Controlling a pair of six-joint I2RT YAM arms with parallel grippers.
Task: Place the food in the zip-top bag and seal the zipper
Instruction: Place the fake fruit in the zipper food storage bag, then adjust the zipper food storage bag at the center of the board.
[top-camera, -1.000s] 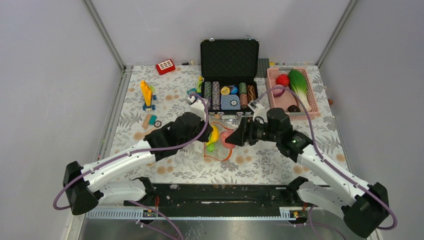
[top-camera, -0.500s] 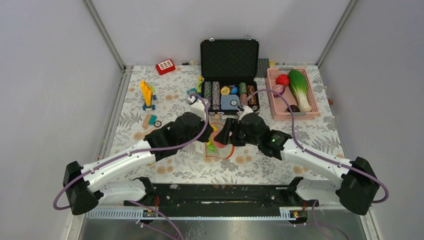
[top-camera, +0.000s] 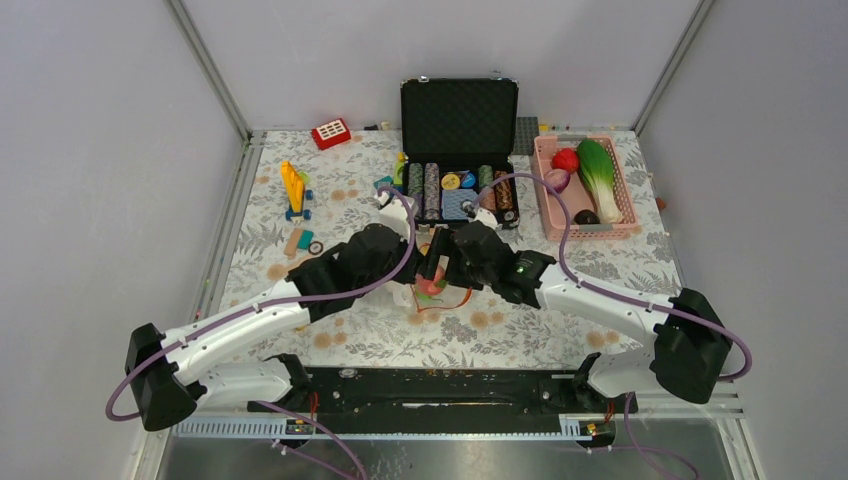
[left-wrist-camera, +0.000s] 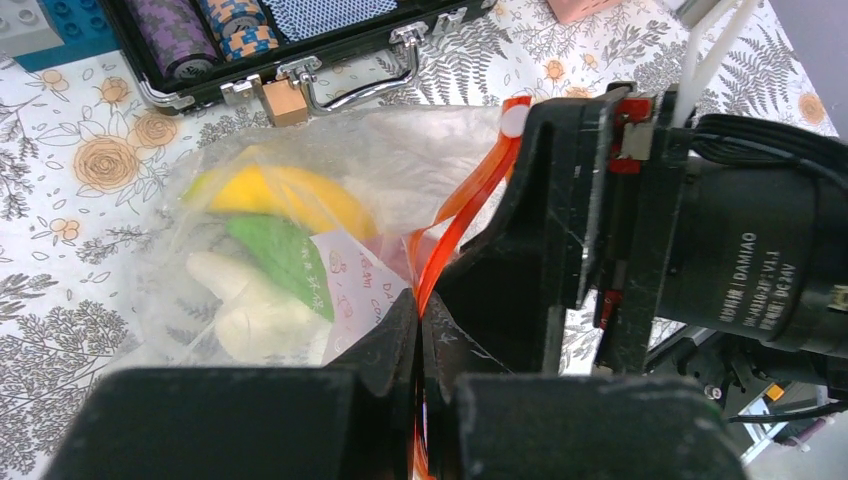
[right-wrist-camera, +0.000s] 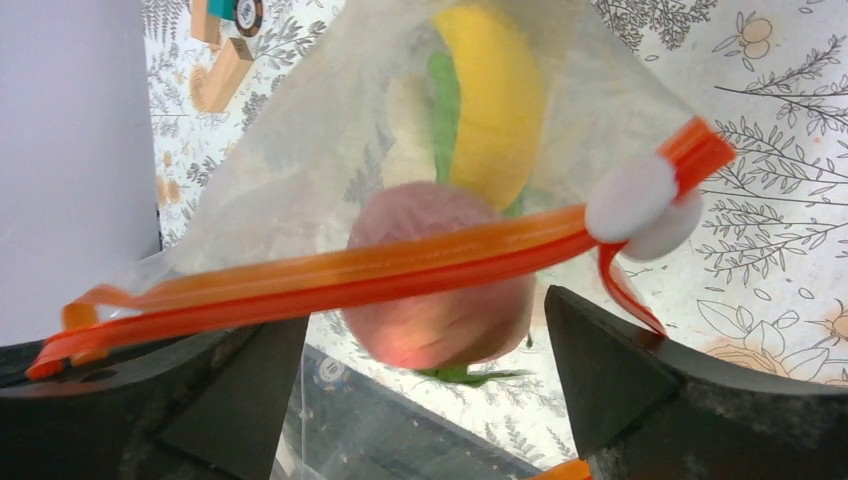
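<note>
The clear zip-top bag (left-wrist-camera: 400, 160) hangs open between my two grippers at the table's middle (top-camera: 435, 292). My left gripper (left-wrist-camera: 420, 310) is shut on its orange-red zipper (left-wrist-camera: 465, 215). The bag holds a yellow banana (left-wrist-camera: 290, 195), a green piece (left-wrist-camera: 280, 250) and a white piece (left-wrist-camera: 250, 305). My right gripper (right-wrist-camera: 425, 305) is open at the bag's mouth. A pink-red round fruit (right-wrist-camera: 440, 300) lies between its jaws without touching them, just behind the zipper strip (right-wrist-camera: 350, 270). The white slider (right-wrist-camera: 640, 205) sits at the strip's right end.
An open black case of poker chips (top-camera: 458, 150) stands just behind the bag. A pink mesh basket (top-camera: 541, 190) at the back right holds a cabbage (top-camera: 600, 170), a red fruit (top-camera: 566, 158) and a purple ball (top-camera: 557, 180). Building blocks (top-camera: 293, 190) lie at the back left.
My right gripper has moved left with the pink-red fruit, from beside the bag to its mouth, and its jaws now stand apart from the fruit. The left arm has stayed still.
</note>
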